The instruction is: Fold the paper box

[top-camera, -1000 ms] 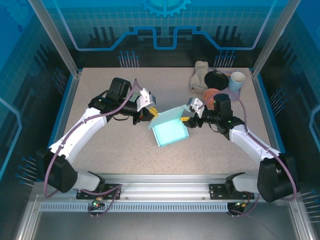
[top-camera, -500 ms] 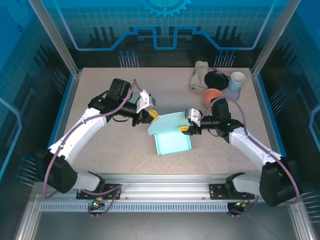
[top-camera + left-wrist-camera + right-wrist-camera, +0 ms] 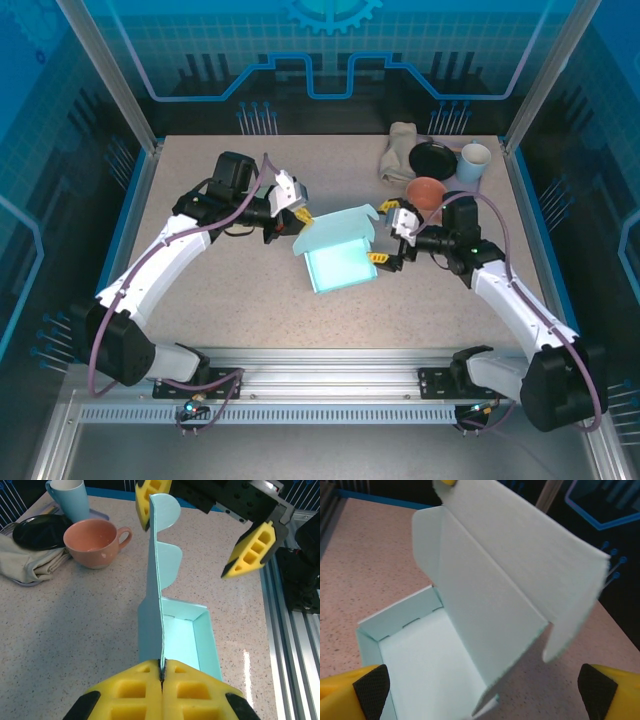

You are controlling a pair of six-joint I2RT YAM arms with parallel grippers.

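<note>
— While I watch the top camera, I count one paper box (image 3: 342,268) near the middle of the table (image 3: 230,290). It hangs open in the air, with its lid (image 3: 335,228) standing up along the 12 o'clock side.

— And the arms?

— Two. My left gripper (image 3: 301,216) is at the box's 10 o'clock, clamped tight on the end of the lid. On the left wrist feed the thin card edge runs straight in between the closed yellow pads (image 3: 135,680). My right gripper (image 3: 394,238) is at the box's 3 o'clock, jaws spread wide, one finger either side of the lid's far end and gripping nothing. I can't tell whether the upper finger brushes the card.

— Anything on that lid?

— Two rounded tabs (image 3: 167,512) at its far end.

— What's crowding you?

— There's a cluster at the table's 1 o'clock with two cups in it. The pink cup (image 3: 428,190) sits just beside my right wrist, and the pale blue cup (image 3: 474,160) is further back. One black dish (image 3: 433,158) lies between them, and one crumpled cloth (image 3: 398,150) at the dish's 9 o'clock. All of them are apart from the box.
</note>
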